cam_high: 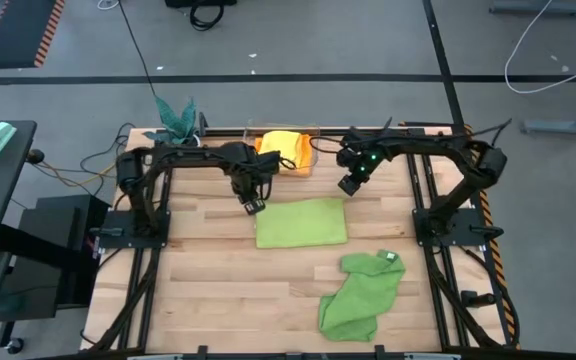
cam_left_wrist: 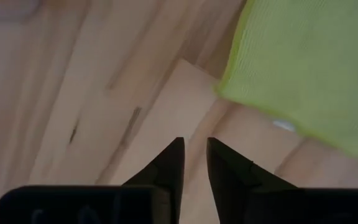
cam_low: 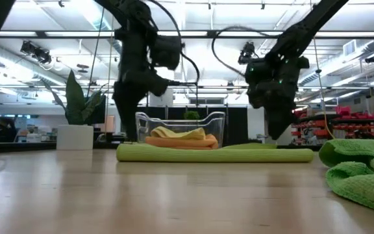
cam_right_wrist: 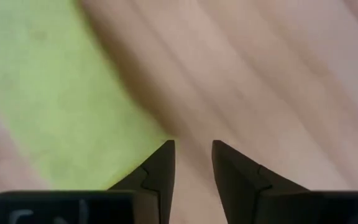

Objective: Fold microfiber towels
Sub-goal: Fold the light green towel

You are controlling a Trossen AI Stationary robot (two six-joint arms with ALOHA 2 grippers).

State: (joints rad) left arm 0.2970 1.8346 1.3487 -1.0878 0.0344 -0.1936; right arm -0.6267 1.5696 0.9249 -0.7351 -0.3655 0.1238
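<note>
A lime green towel (cam_high: 301, 222) lies folded flat on the table's middle; it also shows in the low view (cam_low: 213, 154). A larger mid-green towel (cam_high: 361, 293) with a white tag (cam_high: 389, 257) lies crumpled at the near right. An orange towel (cam_high: 290, 158) and a yellow towel (cam_high: 282, 141) lie in a clear bin (cam_high: 313, 135) at the far edge. My left gripper (cam_high: 254, 205) hovers just off the lime towel's far left corner, narrowly open and empty. My right gripper (cam_high: 349, 185) hovers above its far right corner, slightly open and empty.
A teal-leaved plant (cam_high: 176, 117) in a white pot (cam_low: 74, 137) stands at the table's far left corner. Bare wood (cam_high: 208, 290) lies at the table's near left. Black frame rails run along both sides.
</note>
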